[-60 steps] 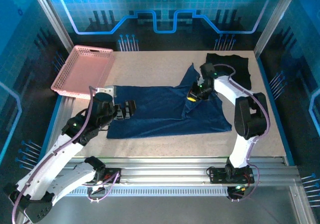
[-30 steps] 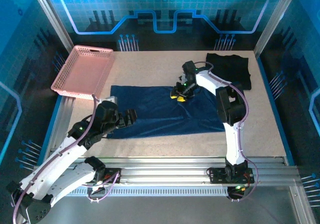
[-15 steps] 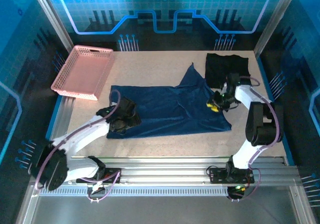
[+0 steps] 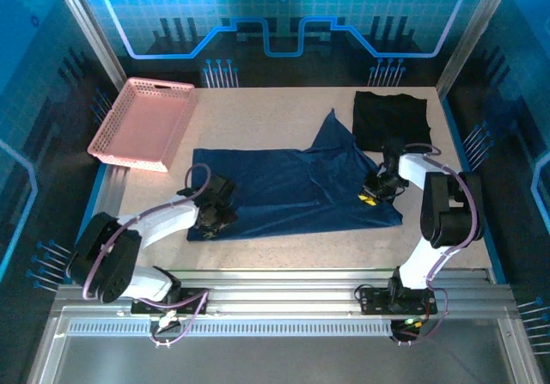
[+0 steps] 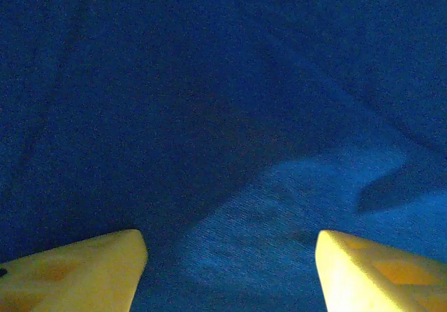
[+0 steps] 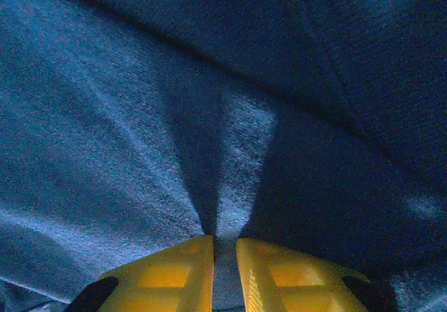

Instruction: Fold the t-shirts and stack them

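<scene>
A pink basket sits at the far left corner of the table, with its open side up. Just in front of it, the left arm lies low over the table, and the left gripper rests on the near left corner of the navy blue t-shirt. In the left wrist view, the left gripper has its two yellow fingers far apart. Its jaws are open, and the blue cloth lies under them with a soft wrinkle in it. The navy blue t-shirt is spread out wide in the middle of the table. It is mostly flat, and one pointy flap sticks out toward the far side. On the right side of this shirt, near its front edge, sits the right gripper. In the right wrist view, the right gripper has its yellow fingers almost touching. A thin ridge of the blue cloth runs right into the little gap between them, so the jaws are pinching the navy blue t-shirt. At the far right corner of the table lies the black t-shirt, folded into a neat square. It is just beside the pointy flap of the blue one.
</scene>
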Controlling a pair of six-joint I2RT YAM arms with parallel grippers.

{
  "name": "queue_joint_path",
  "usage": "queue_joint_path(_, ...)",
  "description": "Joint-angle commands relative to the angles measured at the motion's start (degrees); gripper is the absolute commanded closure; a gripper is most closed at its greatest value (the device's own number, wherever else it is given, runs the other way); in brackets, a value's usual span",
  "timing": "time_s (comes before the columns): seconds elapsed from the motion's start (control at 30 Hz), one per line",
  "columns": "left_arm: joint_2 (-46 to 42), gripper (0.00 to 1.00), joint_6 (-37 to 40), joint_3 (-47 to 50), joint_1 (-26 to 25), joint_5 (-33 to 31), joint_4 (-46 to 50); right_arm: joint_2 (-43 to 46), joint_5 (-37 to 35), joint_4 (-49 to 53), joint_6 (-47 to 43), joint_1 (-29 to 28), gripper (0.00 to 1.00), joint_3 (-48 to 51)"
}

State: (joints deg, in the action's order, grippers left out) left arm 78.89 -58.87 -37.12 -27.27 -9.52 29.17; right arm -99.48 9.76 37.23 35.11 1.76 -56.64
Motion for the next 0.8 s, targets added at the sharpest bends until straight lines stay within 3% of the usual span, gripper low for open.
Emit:
queue_joint_path(0.0, -1.5, 0.32, -3.3, 3.3, -1.1, 1.2, 1.9, 0.0, -6.6, 4.5, 0.6, 1.5, 0.79, 4.7)
queue_joint_path(0.17, -2.9, 0.32, -5.6, 4.2, -4.0, 0.0, 5.6, 3.1, -5.0, 4.6, 2.4, 1.5, 0.78, 8.7)
queue_joint_path(0.3, -8.9, 0.32, -8.5, 6.2, -4.4, -1.1, 7.7, 4.8, -3.3, 4.6, 3.7, 1.5, 0.76, 10.1)
queue_joint_path(0.47, -17.7, 0.21, -5.4, -2.6, -3.9, -4.5, 12.3, 9.4, -1.4, 7.2, 4.3, 1.2, 0.71, 4.9)
queue_joint_path(0.6, -17.8, 0.14, 1.1, -14.4, 1.1, -6.0, 17.0, 14.2, 0.6, 7.5, 2.2, -1.4, 0.48, -2.3)
queue_joint_path(0.77, -8.5, 0.1, 12.3, -24.3, 13.7, -2.4, 19.6, 14.3, 4.5, 4.0, -9.0, -6.0, 0.16, -13.6)
